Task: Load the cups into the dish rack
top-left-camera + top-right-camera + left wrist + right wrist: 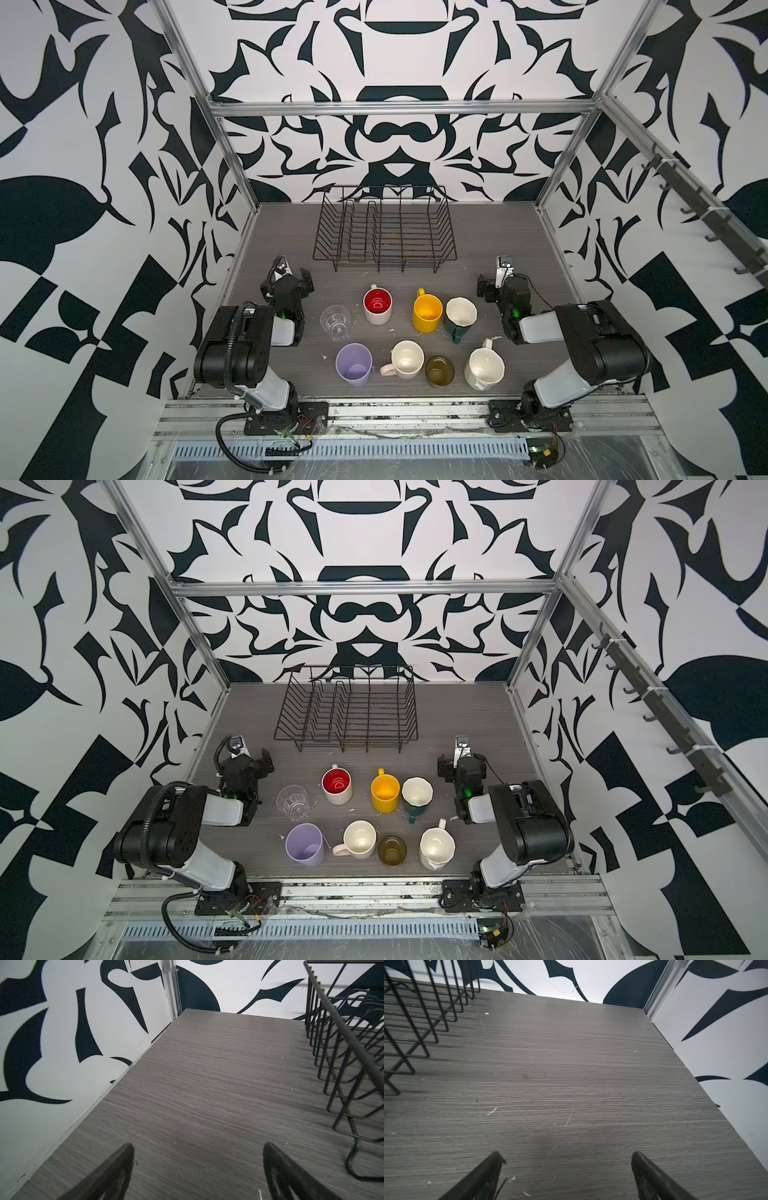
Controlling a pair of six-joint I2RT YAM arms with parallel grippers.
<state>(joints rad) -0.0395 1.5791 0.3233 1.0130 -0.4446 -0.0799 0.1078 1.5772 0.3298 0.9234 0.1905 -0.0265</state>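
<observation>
Your cups stand upright in two near rows, none yet in the dish rack at the far middle. The left gripper and right gripper flank them, spread and empty, seemingly poised to split the work.

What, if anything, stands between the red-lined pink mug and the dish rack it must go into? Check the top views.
Nothing visible does. The red-lined pink mug stands upright in front of the dish rack, and only bare table lies between them. The rack itself holds nothing.
</observation>
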